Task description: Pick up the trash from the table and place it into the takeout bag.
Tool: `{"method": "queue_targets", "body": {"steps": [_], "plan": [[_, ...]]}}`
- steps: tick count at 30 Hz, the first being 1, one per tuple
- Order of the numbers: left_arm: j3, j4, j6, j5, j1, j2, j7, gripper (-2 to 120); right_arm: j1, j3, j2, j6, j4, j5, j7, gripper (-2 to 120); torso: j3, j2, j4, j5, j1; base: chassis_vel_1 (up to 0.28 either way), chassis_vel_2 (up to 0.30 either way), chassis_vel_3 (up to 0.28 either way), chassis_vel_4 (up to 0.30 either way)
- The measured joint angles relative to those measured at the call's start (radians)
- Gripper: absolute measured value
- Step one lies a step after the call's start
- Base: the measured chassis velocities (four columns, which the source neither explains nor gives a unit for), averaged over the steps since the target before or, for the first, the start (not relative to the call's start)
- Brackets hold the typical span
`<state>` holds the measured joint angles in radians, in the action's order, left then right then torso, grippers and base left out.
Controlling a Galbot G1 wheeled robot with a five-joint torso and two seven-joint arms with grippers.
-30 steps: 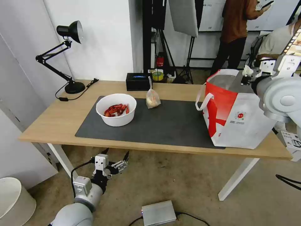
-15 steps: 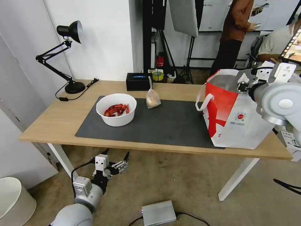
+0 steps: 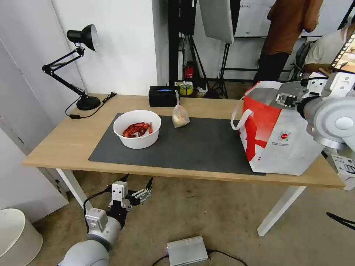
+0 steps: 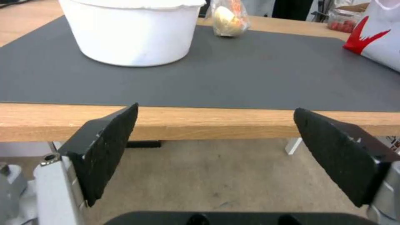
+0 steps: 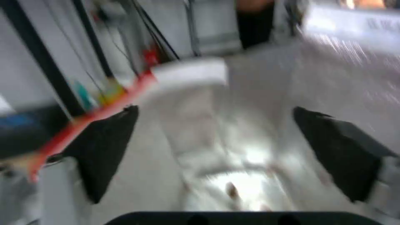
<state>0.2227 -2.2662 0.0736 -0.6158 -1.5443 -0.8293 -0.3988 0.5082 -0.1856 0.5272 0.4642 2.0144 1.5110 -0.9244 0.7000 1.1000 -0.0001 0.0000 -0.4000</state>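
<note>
Left gripper (image 3: 137, 187), jaws spread and empty, hung below the table (image 3: 74, 142) edge, its wrist view facing the white bowl (image 4: 133, 31) and knotted bag (image 4: 228, 18) on the mat (image 4: 233, 72), while the right gripper (image 5: 214, 156), jaws apart, hovered over the takeout bag (image 3: 281, 136), its foil lining (image 5: 233, 137) between them.

You have a white bowl (image 3: 137, 129) of red shells and a knotted clear bag (image 3: 180, 116) upright on the grey mat (image 3: 192, 146), takeout bag (image 3: 275, 135) standing open at its right end.
</note>
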Motion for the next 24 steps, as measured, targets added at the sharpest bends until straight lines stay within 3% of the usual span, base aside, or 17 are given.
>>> {"method": "queue_targets", "body": {"steps": [1,2,6,13,18,24], "plan": [[0.001,-0.001,0.000,0.001,-0.002,-0.002,0.000,100,0.012,-0.005,-0.002,-0.064,0.009,-0.029,0.058,99,0.000,0.000,0.0000,0.0000,0.000,0.000,0.000,0.000,0.000],[0.001,-0.001,0.000,0.001,-0.002,-0.002,0.000,100,0.012,-0.005,-0.002,-0.064,0.009,-0.029,0.058,99,0.000,0.000,0.0000,0.0000,0.000,0.000,0.000,0.000,0.000],[0.020,-0.007,0.000,0.002,-0.006,-0.006,-0.001,100,0.089,-0.040,-0.014,-0.213,0.060,-0.124,0.244,100,0.000,0.000,0.0002,-0.0002,0.000,0.000,0.000,0.000,0.000],[0.044,-0.014,0.000,0.001,-0.021,-0.005,-0.001,100,0.290,-0.114,-0.046,-0.302,0.157,-0.297,0.436,100,0.000,0.000,0.0000,0.0000,0.000,0.000,0.000,0.000,0.000],[0.056,-0.015,0.000,0.001,-0.030,-0.006,-0.001,100,0.451,-0.197,-0.043,-0.304,0.233,-0.388,0.464,100,0.000,0.000,-0.0001,-0.0002,0.000,0.000,0.000,0.000,0.000],[0.062,-0.009,-0.001,0.000,-0.025,-0.009,-0.001,100,0.612,-0.195,0.016,-0.311,0.281,-0.517,0.461,100,0.000,0.000,0.0002,-0.0001,0.000,0.000,0.000,0.000,0.000]]}}
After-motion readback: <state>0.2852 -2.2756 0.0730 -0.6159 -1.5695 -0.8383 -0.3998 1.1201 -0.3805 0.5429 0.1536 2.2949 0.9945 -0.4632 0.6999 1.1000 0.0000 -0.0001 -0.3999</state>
